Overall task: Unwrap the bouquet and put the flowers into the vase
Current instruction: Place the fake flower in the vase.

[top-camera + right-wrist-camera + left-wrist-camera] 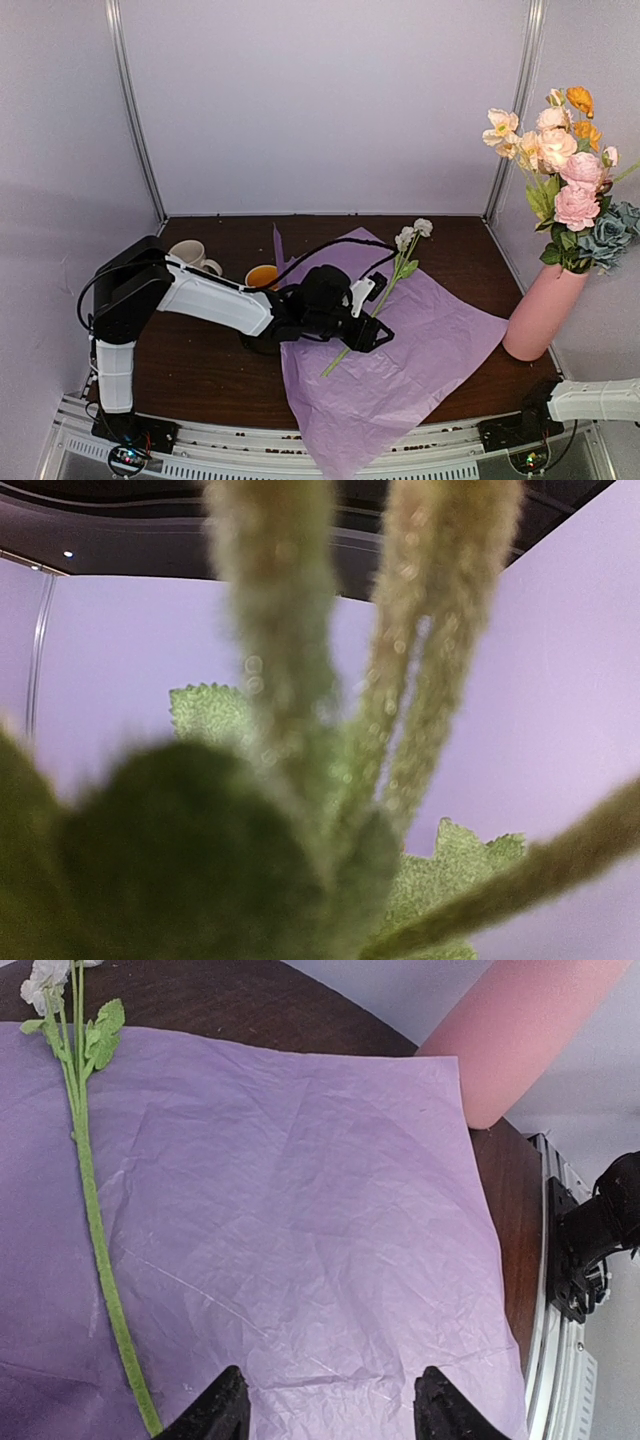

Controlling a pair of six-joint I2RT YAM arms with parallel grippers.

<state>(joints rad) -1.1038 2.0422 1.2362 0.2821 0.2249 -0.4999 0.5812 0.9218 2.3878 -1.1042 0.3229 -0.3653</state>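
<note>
At the table's (200,370) right edge: matte pink vase (540,315), upright, holding most flowers (565,150). One white-bloomed stem (395,272) lies mid-table on the spread lilac tissue paper (420,350). Left gripper (375,335) stands partly open just beside the stem, empty. Right gripper closed, out of sight; its camera shows blurred fuzzy stalks (270,630) and green leaves.

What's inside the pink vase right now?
A bunch of flowers stands in the vase: peach, pink, orange and blue blooms with green leaves rise from its mouth. Their lower stems, and anything else inside, are hidden by the opaque wall.
</note>
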